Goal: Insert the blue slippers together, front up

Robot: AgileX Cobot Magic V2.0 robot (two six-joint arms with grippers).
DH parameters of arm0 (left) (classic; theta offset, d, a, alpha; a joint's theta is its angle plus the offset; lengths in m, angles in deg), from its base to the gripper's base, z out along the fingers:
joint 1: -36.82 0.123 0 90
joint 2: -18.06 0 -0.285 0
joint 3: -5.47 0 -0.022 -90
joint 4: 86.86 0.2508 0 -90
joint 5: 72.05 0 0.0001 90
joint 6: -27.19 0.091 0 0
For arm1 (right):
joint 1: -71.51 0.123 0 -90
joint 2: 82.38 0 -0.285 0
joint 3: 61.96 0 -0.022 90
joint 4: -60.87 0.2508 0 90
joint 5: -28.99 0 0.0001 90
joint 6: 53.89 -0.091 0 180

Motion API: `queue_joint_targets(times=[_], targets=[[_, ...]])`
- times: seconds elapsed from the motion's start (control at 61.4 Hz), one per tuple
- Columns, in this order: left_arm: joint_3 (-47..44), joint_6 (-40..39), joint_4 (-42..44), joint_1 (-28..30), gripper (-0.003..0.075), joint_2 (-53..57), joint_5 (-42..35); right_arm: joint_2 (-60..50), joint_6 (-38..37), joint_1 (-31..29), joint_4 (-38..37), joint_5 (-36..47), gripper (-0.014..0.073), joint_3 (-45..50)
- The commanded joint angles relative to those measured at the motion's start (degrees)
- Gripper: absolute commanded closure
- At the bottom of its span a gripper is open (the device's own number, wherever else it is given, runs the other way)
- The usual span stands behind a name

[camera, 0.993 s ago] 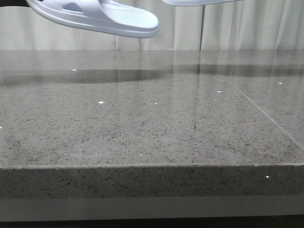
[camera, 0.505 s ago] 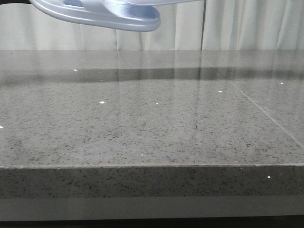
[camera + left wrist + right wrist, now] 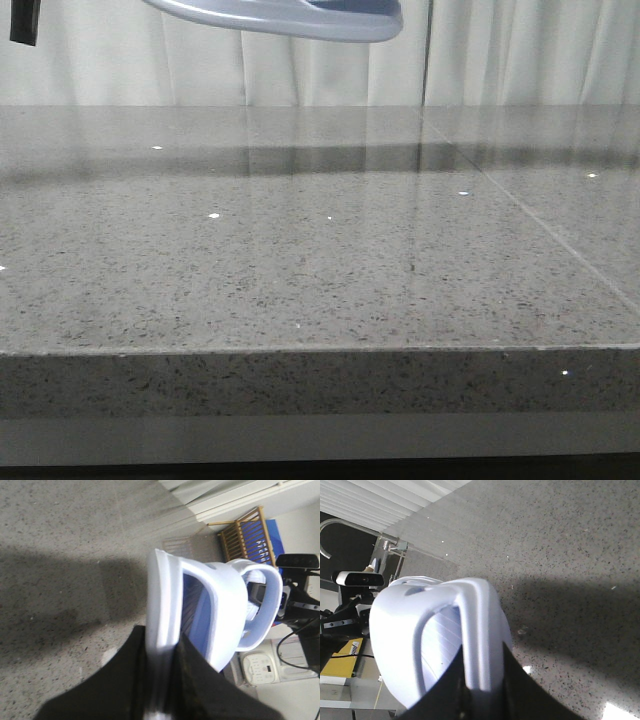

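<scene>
In the front view only the underside of the blue slippers (image 3: 290, 18) shows, high above the table at the top edge; I cannot separate the two there, and of the grippers only a dark finger shows in that frame. In the left wrist view my left gripper (image 3: 162, 642) is shut on the sole edge of one blue slipper (image 3: 225, 610), held on its side above the table. A second pale strap loop (image 3: 267, 600) lies just beyond it. In the right wrist view my right gripper (image 3: 482, 655) is shut on the sole edge of the other blue slipper (image 3: 400, 630), also held in the air.
The grey speckled stone table (image 3: 320, 260) lies below, with its front edge near the camera. White curtains (image 3: 520, 50) hang behind. A dark gripper finger hangs at the top left of the front view. A wooden rack (image 3: 245, 535) and cameras stand beyond the table.
In the front view the slipper at the top left has moved right and up, now partly out of frame. The dark gripper finger has come into view at the top left.
</scene>
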Motion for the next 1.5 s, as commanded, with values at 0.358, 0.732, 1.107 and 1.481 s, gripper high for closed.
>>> queue_joint_targets(times=[0.358,0.732,1.107,1.481], targets=[[1.7,-0.3,-11.3,-2.6,0.0739,3.6,5.8,-0.4,2.2,4.9,11.9,-3.3,0.0662,-1.7],[1.7,-0.3,-13.7,-2.8,0.0739,3.6,5.8,0.2,3.0,6.0,12.6,-3.4,0.0662,-1.6],[1.7,-0.1,-12.6,-2.4,0.0739,3.6,5.8,-0.2,-0.3,2.8,2.9,-4.2,0.0344,-1.6],[1.7,-0.1,-11.8,-0.2,0.0739,3.6,5.8,-3.7,-1.2,-5.9,-0.3,-5.9,0.0344,-1.7]])
